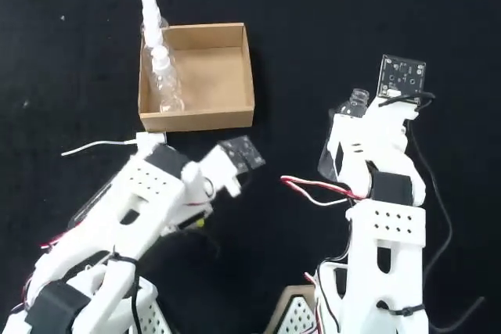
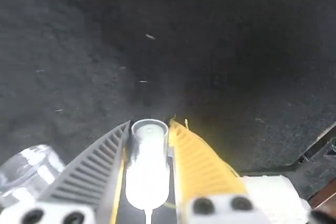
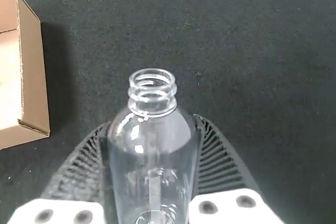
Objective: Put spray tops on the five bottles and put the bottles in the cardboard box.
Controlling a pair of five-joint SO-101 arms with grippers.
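Seen from above, the right arm's white wrist (image 1: 372, 142) hides part of the clear uncapped plastic bottle (image 1: 357, 101). At the eleven o'clock corner of the brown cardboard box (image 1: 196, 120), two capped clear bottles (image 1: 166, 76) overlap, so whether the farther one stands inside cannot be told. In the left wrist view the white plastic spray top (image 2: 148, 166) is cut off at the frame edge, and a glassy blurred shape (image 2: 26, 169) cannot be identified.

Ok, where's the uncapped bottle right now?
The uncapped bottle sits clamped in the right gripper, to the right of the cardboard box in the high view.
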